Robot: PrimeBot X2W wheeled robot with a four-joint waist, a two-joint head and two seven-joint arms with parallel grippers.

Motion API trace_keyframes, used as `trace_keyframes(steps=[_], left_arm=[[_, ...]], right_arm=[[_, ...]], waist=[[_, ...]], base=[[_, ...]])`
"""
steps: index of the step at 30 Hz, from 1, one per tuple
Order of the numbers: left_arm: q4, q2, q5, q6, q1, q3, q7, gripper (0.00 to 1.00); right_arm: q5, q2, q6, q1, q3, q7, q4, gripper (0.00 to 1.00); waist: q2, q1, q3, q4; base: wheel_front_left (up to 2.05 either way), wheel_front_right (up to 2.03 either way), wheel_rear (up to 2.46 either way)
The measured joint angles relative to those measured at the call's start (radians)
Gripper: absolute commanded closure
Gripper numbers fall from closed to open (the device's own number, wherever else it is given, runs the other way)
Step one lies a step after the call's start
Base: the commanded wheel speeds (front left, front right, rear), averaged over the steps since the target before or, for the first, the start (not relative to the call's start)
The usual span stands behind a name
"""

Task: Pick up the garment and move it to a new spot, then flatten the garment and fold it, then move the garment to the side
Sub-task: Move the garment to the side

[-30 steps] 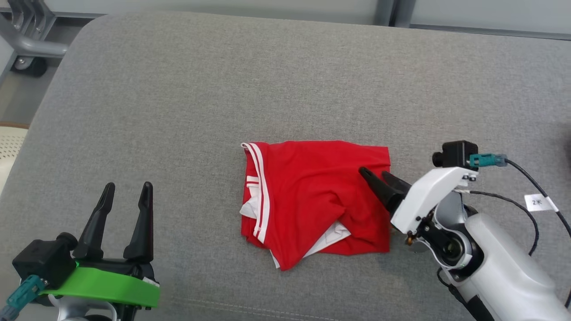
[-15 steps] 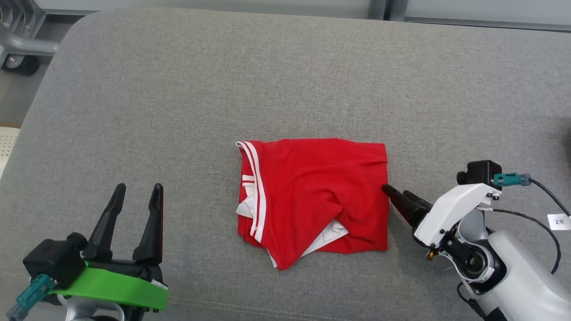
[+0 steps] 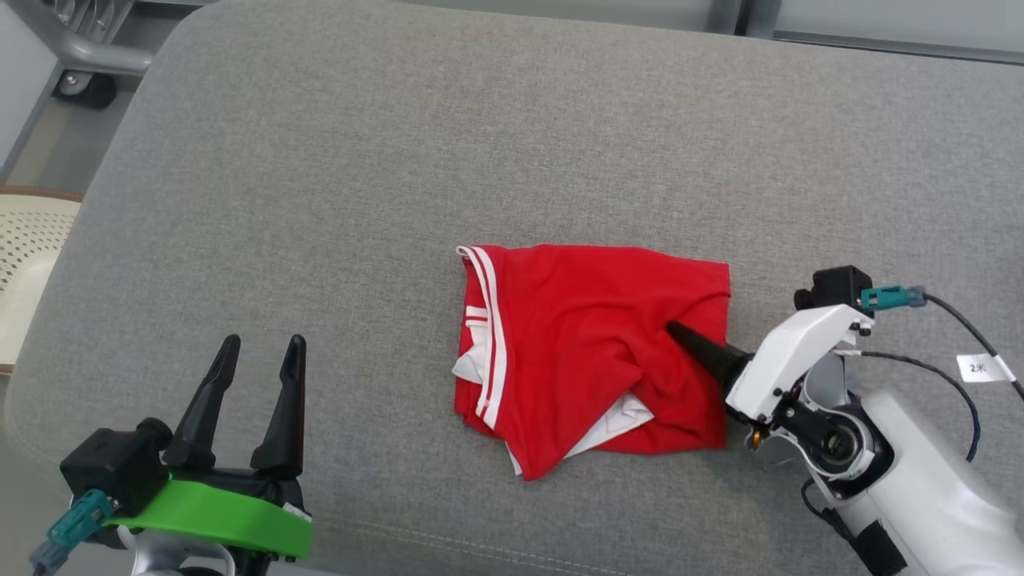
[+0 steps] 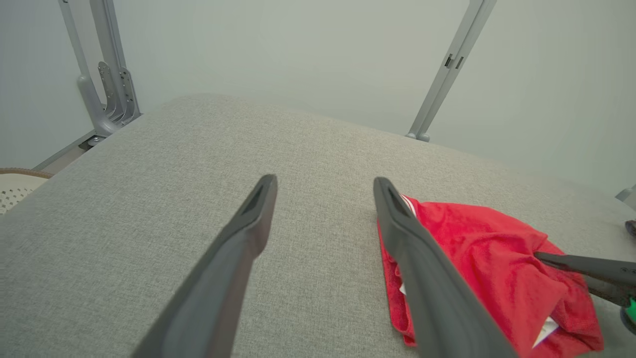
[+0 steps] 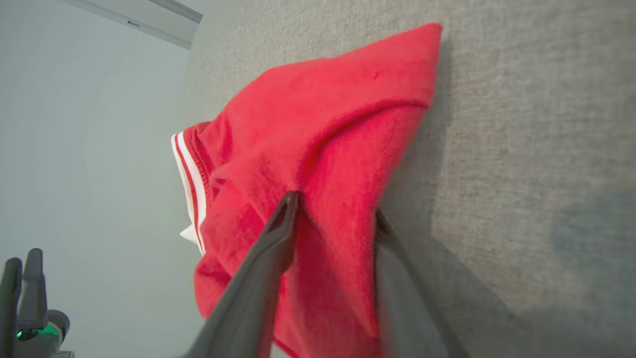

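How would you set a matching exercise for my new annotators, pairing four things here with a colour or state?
Things:
1. garment
2. left gripper
3. right gripper
4. cushion

Descriptions:
A. plain grey
B. open, apart from the garment, on its left
C. red with white stripes
D. fingers on either side of a fold of the garment, at its right edge

Pairs: 1-C, 2-B, 3-D, 4-A

Garment (image 3: 592,344) was red with a white-striped hem and white lining showing. It lay roughly folded and rumpled, mid-cushion (image 3: 320,200).
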Motion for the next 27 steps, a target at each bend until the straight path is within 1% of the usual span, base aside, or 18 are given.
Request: trace_keyframes(steps=[5, 7, 11, 14, 15, 18, 21, 24, 25, 27], left_arm=[[0.015, -0.003, -0.004, 0.0, 0.0, 0.014, -0.01, 0.0], [0.024, -0.005, -0.007, 0.0, 0.0, 0.016, -0.015, 0.0], [0.031, -0.008, -0.018, 0.0, 0.001, 0.019, -0.02, 0.0], [0.033, -0.008, -0.022, 0.0, 0.002, 0.024, -0.022, 0.0], [0.034, -0.007, -0.023, 0.0, 0.003, 0.027, -0.023, 0.0], [0.035, -0.005, -0.024, 0.0, 0.004, 0.033, -0.028, 0.0], [0.034, 0.002, -0.024, 0.0, 0.006, 0.04, -0.028, 0.0], [0.033, 0.007, -0.024, 0.0, 0.007, 0.04, -0.028, 0.0], [0.033, 0.007, -0.024, 0.0, 0.007, 0.04, -0.028, 0.0], [0.032, 0.007, -0.024, -0.004, 0.007, 0.035, -0.027, 0.0]], right_arm=[[0.008, -0.034, 0.035, -0.075, 0.003, 0.052, -0.051, 1.0], [0.008, -0.057, 0.042, -0.11, 0.006, 0.081, -0.082, 1.0], [0.019, -0.101, 0.059, -0.15, 0.03, 0.173, -0.143, 1.0], [0.021, -0.155, 0.067, -0.166, 0.064, 0.264, -0.166, 1.0], [0.021, -0.179, 0.064, -0.169, 0.066, 0.289, -0.165, 1.0], [0.026, -0.245, 0.038, -0.176, 0.038, 0.342, -0.163, 1.0], [0.065, -0.276, 0.017, -0.201, 0.007, 0.394, -0.177, 1.0], [0.066, -0.323, -0.003, -0.221, -0.005, 0.445, -0.183, 1.0], [0.066, -0.323, -0.003, -0.221, -0.005, 0.445, -0.183, 1.0], [0.044, -0.378, -0.012, -0.224, -0.014, 0.462, -0.173, 1.0]], waist=[[0.0, 0.0, -0.021, 0.007], [0.0, 0.0, -0.031, 0.006], [0.0, 0.0, -0.052, -0.002], [0.0, 0.0, -0.064, -0.014], [0.0, 0.0, -0.067, -0.02], [0.0, 0.0, -0.077, -0.037], [0.0, 0.0, -0.086, -0.058], [0.0, 0.0, -0.092, -0.081], [0.0, 0.0, -0.092, -0.081], [0.0, 0.0, -0.096, -0.097]], base=[[0.0, 0.0, 0.0], [0.0, 0.0, 0.0], [0.0, 0.0, 0.0], [0.0, 0.0, 0.0], [0.0, 0.0, 0.0], [0.0, 0.0, 0.0], [0.0, 0.0, 0.0], [0.0, 0.0, 0.0], [0.0, 0.0, 0.0], [0.0, 0.0, 0.0]])
